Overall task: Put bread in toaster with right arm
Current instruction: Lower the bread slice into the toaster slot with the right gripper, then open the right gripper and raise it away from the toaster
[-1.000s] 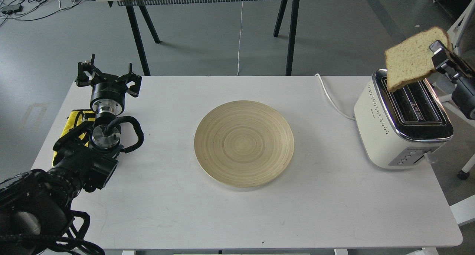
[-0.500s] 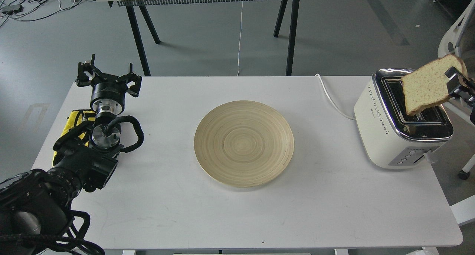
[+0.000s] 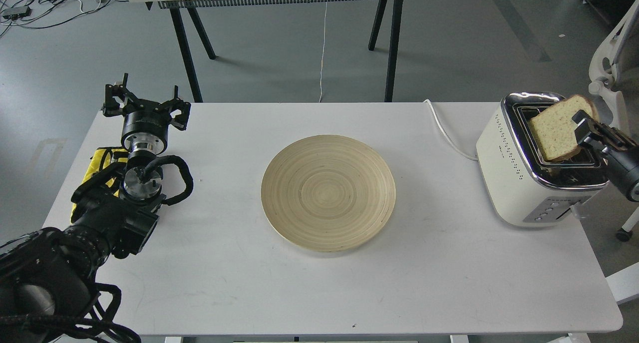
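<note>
Since the prev. frames the bread (image 3: 555, 132) has dropped from up above the toaster (image 3: 519, 183) and shifted back left; its lower edge now sits at the toaster's chrome top, over the slot nearer the plate. Whether it's actually inside the slot can't be told from this view. Slice is tilted, rounded top pointing up-right.

Right tool (image 3: 584, 128) is clamped on the bread's right edge, w/ the right arm (image 3: 624, 171) coming in from the frame's right side, over the toaster's right half.

Left tool (image 3: 145, 103) hovers near the far-left corner of the white surface (image 3: 319, 293), fingers spread apart, nothing between them. Left arm runs back to the bottom-left, partly over a yellow object (image 3: 100, 161) at the surface's left edge.

Round wooden plate (image 3: 328, 192) lies mid-surface, well apart from both tools. White cord (image 3: 447, 136) runs from the toaster's left side toward the surface's far edge.
</note>
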Controlling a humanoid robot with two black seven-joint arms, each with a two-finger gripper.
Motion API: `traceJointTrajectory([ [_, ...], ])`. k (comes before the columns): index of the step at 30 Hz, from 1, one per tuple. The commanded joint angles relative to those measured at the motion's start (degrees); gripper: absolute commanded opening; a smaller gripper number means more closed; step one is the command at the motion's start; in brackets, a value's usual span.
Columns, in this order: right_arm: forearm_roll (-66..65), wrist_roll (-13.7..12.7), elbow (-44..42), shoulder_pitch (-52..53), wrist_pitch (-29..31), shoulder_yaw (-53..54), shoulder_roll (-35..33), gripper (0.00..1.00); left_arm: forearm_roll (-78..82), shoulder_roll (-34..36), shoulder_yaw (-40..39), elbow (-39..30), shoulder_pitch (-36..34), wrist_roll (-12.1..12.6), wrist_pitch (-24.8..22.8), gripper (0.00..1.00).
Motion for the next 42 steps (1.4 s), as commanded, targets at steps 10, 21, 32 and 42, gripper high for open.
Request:
traceJointTrajectory([
  [10, 0.79, -0.26, 2.16, 1.78, 0.00, 1.58, 2.17, 1.00, 0.00, 0.00, -0.01, 0.00, 0.02, -0.02, 0.00, 1.00],
  [21, 22.63, -0.70, 19.90, 2.57, 0.00, 16.87, 6.81, 1.00, 0.00, 0.00, -0.01, 0.00, 0.02, -0.02, 0.00, 1.00],
  [32, 37.35, 7.03, 12.73, -4.62, 0.00, 25.12, 32.11, 1.00, 0.00, 0.00, -0.01, 0.00, 0.02, -0.02, 0.00, 1.00],
  [42, 41.74, 6.68, -9.77, -10.17, 26.57, 42.54, 43.38, 1.00, 0.00, 0.00, -0.01, 0.00, -0.07, -0.02, 0.00, 1.00],
])
